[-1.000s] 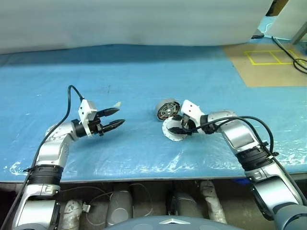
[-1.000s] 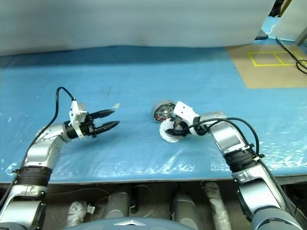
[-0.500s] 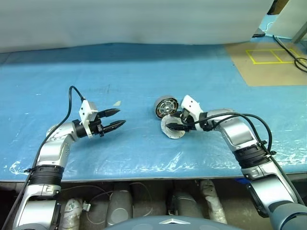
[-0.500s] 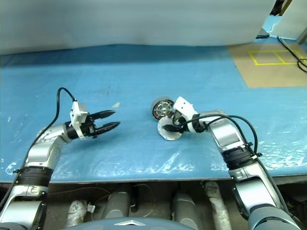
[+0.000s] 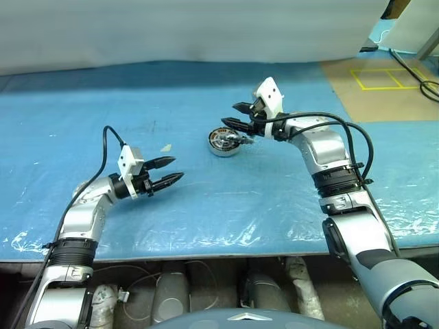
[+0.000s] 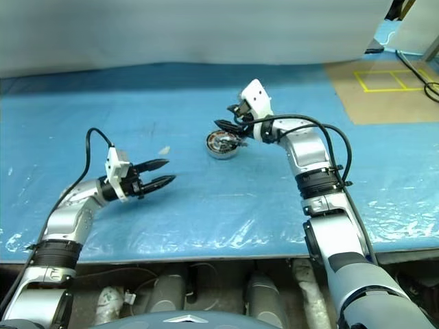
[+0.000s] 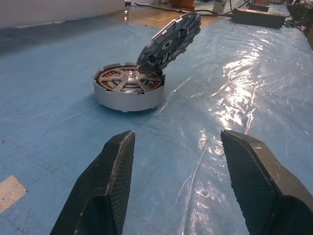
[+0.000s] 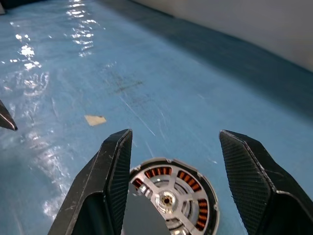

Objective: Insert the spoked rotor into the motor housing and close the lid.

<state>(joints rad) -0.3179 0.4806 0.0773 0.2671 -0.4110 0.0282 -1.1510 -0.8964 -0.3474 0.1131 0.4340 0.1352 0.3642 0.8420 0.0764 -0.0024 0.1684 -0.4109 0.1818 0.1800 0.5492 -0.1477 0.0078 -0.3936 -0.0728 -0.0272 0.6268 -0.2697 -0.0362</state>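
Two tools: both in sight over the blue tabletop (image 5: 206, 82), both with fingers spread.
Left tool (image 5: 168, 171): fingers apart, nothing between them, level above the tabletop toward its near left side, pointing at the motor housing from well apart.
Right tool (image 5: 234, 115): fingers apart, raised above the housing near the middle of the tabletop; the lid is clear of its fingers.
Motor housing (image 7: 128, 89): silver cup flat on the tabletop near its middle, copper windings showing in a ring inside.
Spoked rotor (image 8: 167, 195): lying inside the housing, spokes and hub facing up.
Lid (image 7: 169, 40): tilted on edge, lower rim at the housing's rim, ribbed face toward the left tool.
Scrap of tape (image 8: 95, 119): small pale piece flat on the tabletop, between left tool and housing.
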